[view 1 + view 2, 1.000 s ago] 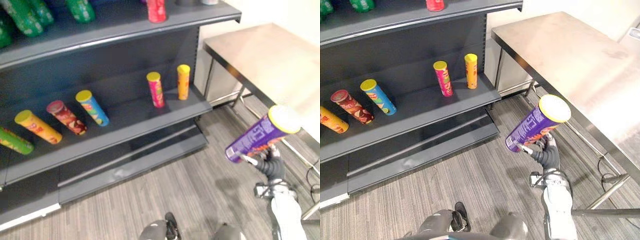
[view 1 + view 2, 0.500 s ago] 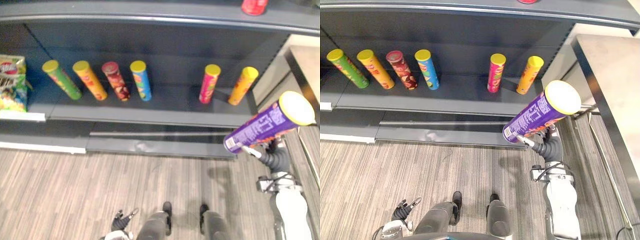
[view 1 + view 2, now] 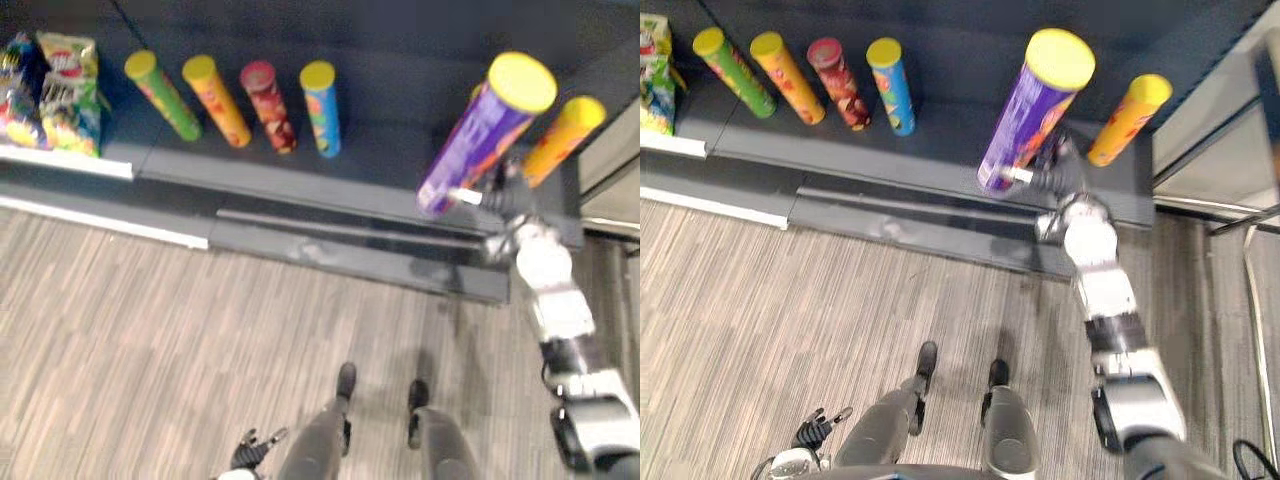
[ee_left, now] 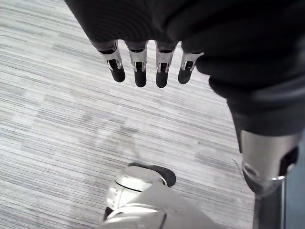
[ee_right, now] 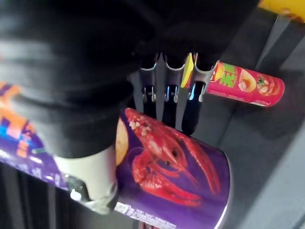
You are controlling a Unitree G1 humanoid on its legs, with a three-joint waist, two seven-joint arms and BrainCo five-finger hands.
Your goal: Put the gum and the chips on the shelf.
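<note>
My right hand (image 3: pixel 1061 176) is shut on a purple chips can (image 3: pixel 1033 112) with a yellow lid, gripping it near its base. The can is tilted, lid up, in front of the dark grey shelf (image 3: pixel 380 172), between a blue can (image 3: pixel 321 108) and an orange can (image 3: pixel 563 134). In the right wrist view my fingers (image 5: pixel 190 109) curl over the purple can (image 5: pixel 171 177), which has a red lobster picture on it. A pink can (image 5: pixel 249 84) stands just beyond on the shelf. My left hand (image 3: pixel 813 432) hangs low over the floor with relaxed fingers (image 4: pixel 139 71), holding nothing.
Green (image 3: pixel 163 94), orange (image 3: pixel 214 99) and dark red (image 3: pixel 269 106) cans stand in a row on the shelf left of the blue one. Chip bags (image 3: pixel 66 92) lie at the far left. A lower shelf ledge (image 3: pixel 340 245) juts out above the striped grey floor (image 3: pixel 150 330).
The camera has tipped down and moved closer to the shelf. My right hand has carried the purple can forward, from beside the shelf to in front of the pink can.
</note>
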